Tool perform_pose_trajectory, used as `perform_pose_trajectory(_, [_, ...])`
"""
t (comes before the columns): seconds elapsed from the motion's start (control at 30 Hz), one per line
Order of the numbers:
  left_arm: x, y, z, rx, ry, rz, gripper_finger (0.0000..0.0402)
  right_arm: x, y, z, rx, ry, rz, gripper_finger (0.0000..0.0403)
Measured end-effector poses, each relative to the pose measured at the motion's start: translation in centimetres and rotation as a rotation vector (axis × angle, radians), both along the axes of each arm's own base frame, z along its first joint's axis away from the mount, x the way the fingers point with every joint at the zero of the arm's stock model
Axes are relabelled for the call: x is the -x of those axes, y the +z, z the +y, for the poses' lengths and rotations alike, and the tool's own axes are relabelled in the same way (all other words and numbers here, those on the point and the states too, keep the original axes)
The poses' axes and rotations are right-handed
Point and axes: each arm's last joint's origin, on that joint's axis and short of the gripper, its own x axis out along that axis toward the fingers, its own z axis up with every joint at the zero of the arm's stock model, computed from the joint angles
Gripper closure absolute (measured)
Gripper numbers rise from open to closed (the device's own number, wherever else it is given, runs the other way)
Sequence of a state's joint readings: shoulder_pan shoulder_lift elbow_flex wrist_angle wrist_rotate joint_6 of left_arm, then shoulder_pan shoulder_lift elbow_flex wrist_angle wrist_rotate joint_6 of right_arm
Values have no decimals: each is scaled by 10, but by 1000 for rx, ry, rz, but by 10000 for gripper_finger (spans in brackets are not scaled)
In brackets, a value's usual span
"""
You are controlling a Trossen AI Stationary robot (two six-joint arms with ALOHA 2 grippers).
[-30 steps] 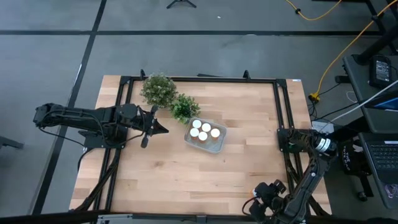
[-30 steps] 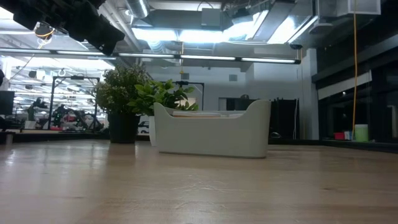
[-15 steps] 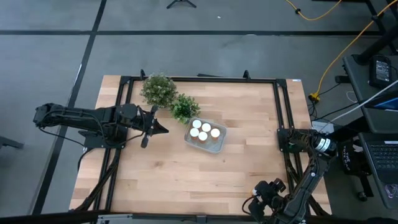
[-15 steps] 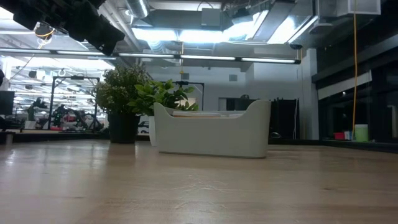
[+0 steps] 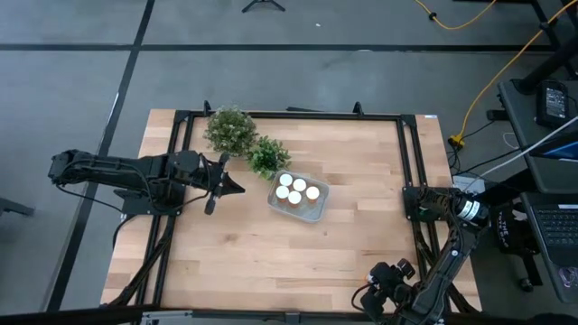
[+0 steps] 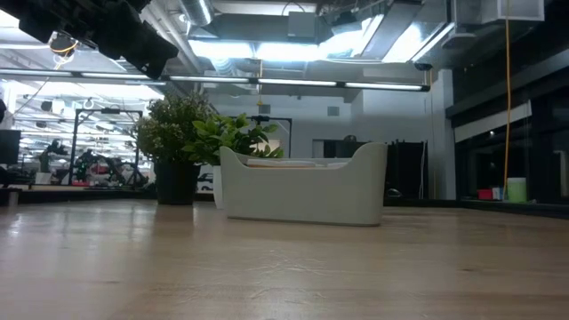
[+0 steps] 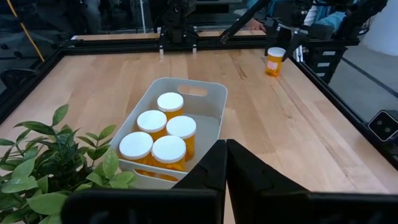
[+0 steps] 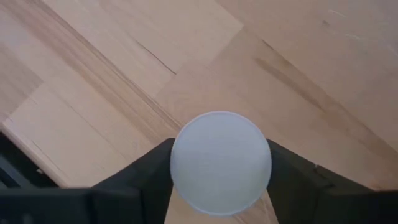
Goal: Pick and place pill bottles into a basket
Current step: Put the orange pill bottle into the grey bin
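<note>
Five pill bottles (image 7: 163, 134) with white caps stand packed together in the pale basket (image 5: 299, 197) near the middle of the wooden table (image 5: 271, 262), just beside the smaller potted plant (image 5: 267, 156), which sits near a larger potted plant (image 5: 231, 129) toward the far left corner. A sixth bottle (image 7: 275, 61) stands apart by the black frame rail (image 5: 417, 208) along the table's right edge, seen in the left wrist view beyond the basket.

The left gripper (image 5: 226, 185) hangs above the table to the left of the basket, its fingers (image 7: 214, 168) pressed together with nothing between them, pointing toward the basket. The right gripper (image 8: 221, 186), at the near right corner of the table in the high view, is poised directly over a round white cap (image 8: 221, 163), one dark finger on either side of it; the fingers sit close against the cap's edges, but whether they actually grip it cannot be told, and the bottle body beneath the cap is hidden.

From table height the basket's pale wall (image 6: 302, 191) shows in front of the two plants, with the lit room behind
</note>
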State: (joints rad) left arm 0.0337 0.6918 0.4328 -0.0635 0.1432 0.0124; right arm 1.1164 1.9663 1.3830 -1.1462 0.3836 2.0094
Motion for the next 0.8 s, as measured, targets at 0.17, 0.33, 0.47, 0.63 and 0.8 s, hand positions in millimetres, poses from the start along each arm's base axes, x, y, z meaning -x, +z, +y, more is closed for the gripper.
perform_pose_trajectory(0.17, [0,0,0,0,0,0,398,0,0,0,0,0,0,185])
perform_pose_trajectory(0.33, [0,0,0,0,0,0,392,0,0,0,-1,0,-1,179])
perform_pose_trajectory(0.47, [0,0,0,0,0,0,394,0,0,0,3,3,-10,179])
perform_pose_trajectory(0.63, [0,0,0,0,0,0,400,-3,7,2,23,13,-54,179])
perform_pose_trajectory(0.8, [0,0,0,-1,0,0,395,-5,29,6,50,31,-66,178])
